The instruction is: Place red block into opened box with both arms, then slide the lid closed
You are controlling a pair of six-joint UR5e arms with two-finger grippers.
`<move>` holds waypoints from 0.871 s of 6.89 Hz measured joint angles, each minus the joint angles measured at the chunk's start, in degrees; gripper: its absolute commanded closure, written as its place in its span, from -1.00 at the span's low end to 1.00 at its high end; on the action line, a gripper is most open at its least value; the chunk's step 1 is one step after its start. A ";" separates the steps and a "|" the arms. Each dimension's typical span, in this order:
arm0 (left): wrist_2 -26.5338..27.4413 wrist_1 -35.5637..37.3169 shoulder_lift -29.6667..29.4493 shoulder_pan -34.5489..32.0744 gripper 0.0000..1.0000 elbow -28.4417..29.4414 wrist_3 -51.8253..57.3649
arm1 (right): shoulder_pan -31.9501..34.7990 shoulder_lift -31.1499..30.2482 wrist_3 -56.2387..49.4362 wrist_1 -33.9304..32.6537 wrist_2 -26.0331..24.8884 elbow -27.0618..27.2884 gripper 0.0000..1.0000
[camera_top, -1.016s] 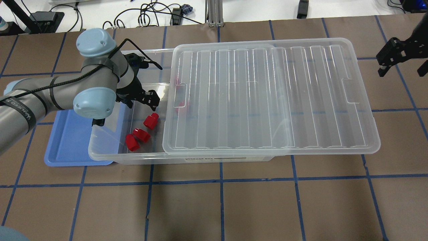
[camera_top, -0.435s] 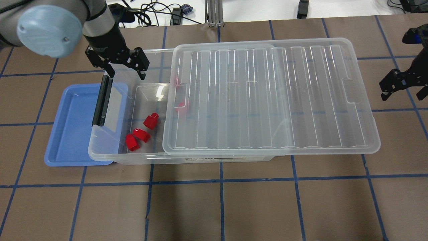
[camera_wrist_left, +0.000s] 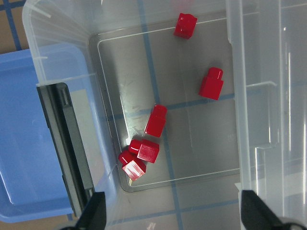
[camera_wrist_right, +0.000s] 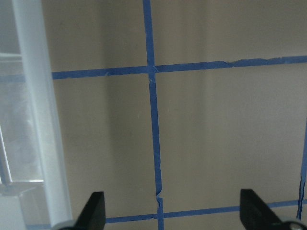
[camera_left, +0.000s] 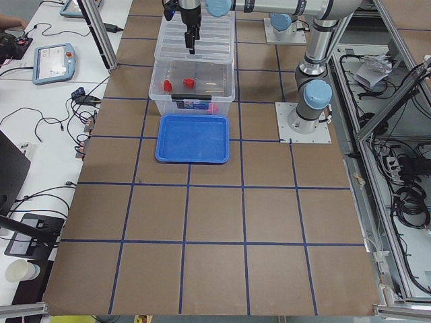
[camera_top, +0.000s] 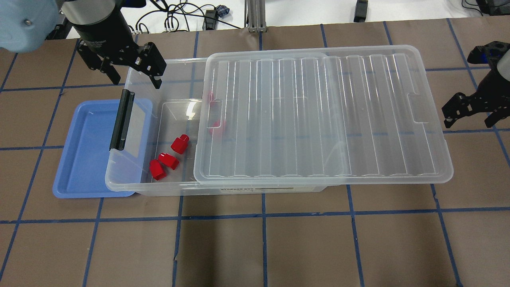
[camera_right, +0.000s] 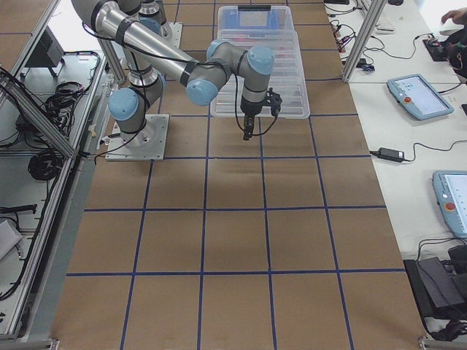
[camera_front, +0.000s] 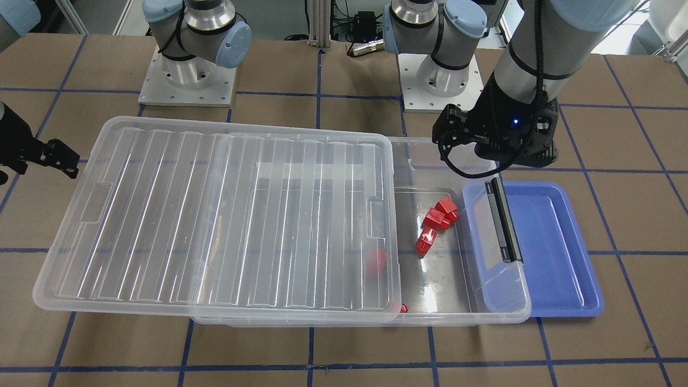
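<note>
Several red blocks (camera_top: pixel 180 144) (camera_wrist_left: pixel 156 120) lie on the floor of the clear box (camera_top: pixel 131 185) at its uncovered left end, and two more show dimly under the lid (camera_top: pixel 318 115). The ridged lid covers most of the box and overhangs its right end. My left gripper (camera_top: pixel 136 79) (camera_wrist_left: pixel 173 215) hangs open and empty above the box's far left corner. My right gripper (camera_top: pixel 470 117) (camera_wrist_right: pixel 173 211) is open over bare table just off the lid's right short end; the lid's rim (camera_wrist_right: pixel 36 120) shows at the left of its wrist view.
A shallow blue tray (camera_top: pixel 83 159) lies beside the box's left end, below the black bar (camera_top: pixel 121 119). Cables lie beyond the far table edge. The arm bases (camera_front: pixel 185 80) stand on the near side of the box. Brown table with blue tape lines surrounds it.
My left gripper has lifted out of the box, away from the blocks, to above its far left corner. My right gripper has come nearer along the lid's right end.
</note>
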 measured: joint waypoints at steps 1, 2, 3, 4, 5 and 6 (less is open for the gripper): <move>-0.10 -0.25 0.49 0.06 -1.00 -0.29 -0.44 | 0.91 0.13 0.22 -0.13 0.08 0.03 -1.00; -0.79 -1.17 1.30 0.38 -1.00 -0.63 -0.61 | 2.33 0.31 0.53 -0.39 0.17 0.05 -1.00; -1.52 -2.48 1.80 0.37 -1.00 -1.22 -0.94 | 4.35 0.41 1.67 -0.76 0.24 0.05 -1.00; -2.42 -3.28 2.42 -0.03 -1.00 -2.33 -1.21 | 6.85 0.47 3.64 -1.17 0.27 0.05 -1.00; -4.46 -3.76 4.07 -0.33 -1.00 -3.45 -1.21 | 9.57 0.50 5.83 -1.61 0.35 0.05 -1.00; -6.60 -3.93 5.89 -0.72 -1.00 -4.64 -1.48 | 12.04 0.51 7.83 -1.91 0.85 0.04 -1.00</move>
